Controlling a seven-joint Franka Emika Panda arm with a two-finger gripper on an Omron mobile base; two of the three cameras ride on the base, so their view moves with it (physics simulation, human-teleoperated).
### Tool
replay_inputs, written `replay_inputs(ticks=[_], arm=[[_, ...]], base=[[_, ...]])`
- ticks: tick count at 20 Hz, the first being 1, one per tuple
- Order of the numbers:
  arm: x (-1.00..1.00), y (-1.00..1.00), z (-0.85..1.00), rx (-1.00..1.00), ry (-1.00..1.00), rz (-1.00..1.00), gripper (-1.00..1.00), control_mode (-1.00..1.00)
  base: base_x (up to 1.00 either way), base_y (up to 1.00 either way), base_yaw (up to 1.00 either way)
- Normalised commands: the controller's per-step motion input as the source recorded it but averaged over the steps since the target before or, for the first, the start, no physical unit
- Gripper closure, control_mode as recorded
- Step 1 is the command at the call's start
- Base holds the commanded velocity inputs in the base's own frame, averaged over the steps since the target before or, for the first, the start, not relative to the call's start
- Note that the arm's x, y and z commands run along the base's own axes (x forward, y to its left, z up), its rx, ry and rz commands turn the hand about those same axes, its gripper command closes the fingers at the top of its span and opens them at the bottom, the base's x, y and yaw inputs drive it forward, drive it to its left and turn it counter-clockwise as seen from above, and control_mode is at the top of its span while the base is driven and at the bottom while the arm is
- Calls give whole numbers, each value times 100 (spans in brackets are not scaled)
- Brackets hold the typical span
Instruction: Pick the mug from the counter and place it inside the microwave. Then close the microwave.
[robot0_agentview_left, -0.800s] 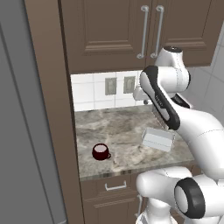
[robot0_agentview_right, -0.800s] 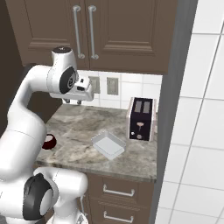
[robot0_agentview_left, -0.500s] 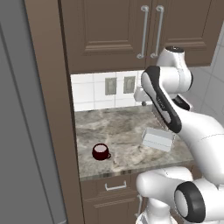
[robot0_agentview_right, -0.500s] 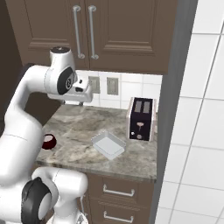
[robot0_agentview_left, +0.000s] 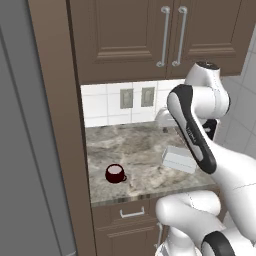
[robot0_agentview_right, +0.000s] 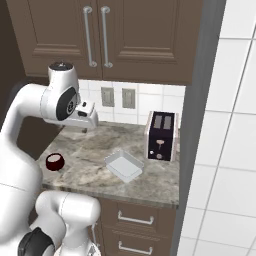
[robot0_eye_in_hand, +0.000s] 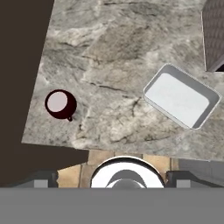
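A rendered home kitchen — brown wooden wall cabinets (robot0_agentview_left: 150, 35) with long metal bar handles hang above a grey-beige marbled stone surface (robot0_agentview_left: 135, 150), with drawers (robot0_agentview_right: 137, 220) below it. White tile backsplash (robot0_agentview_right: 150, 102) with two wall outlets (robot0_agentview_left: 136, 98) runs behind it. On the surface stand a black toaster (robot0_agentview_right: 161, 136), a shallow white tray (robot0_agentview_right: 123, 165) and a small dark red mug (robot0_agentview_left: 115, 173) — everyday kitchen things.

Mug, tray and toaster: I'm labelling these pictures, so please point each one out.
mug (robot0_eye_in_hand: 60, 103): hand view, on its white inside.
tray (robot0_agentview_right: 123, 165): right base view, on its flat white floor.
toaster (robot0_agentview_right: 161, 142): right base view, on its dark front face.
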Motion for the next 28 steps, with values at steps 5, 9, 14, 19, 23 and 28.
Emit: replay_inputs(ticks=[5, 9, 14, 19, 23, 28], arm=[[-16, 42, -18, 1, 0, 17, -100, -100], [16, 42, -1, 0, -1, 20, -100, -100], [-1, 16, -5, 0, 11, 11, -100, -100], [0, 5, -9, 0, 2, 8, -100, -100], [0, 20, -18, 0, 1, 5, -100, -100], [0, 31, -27, 0, 3, 2, -100, -100]], base=[[0, 0, 0], [0, 0, 0], [0, 0, 0], [0, 0, 0], [0, 0, 0], [0, 0, 0]])
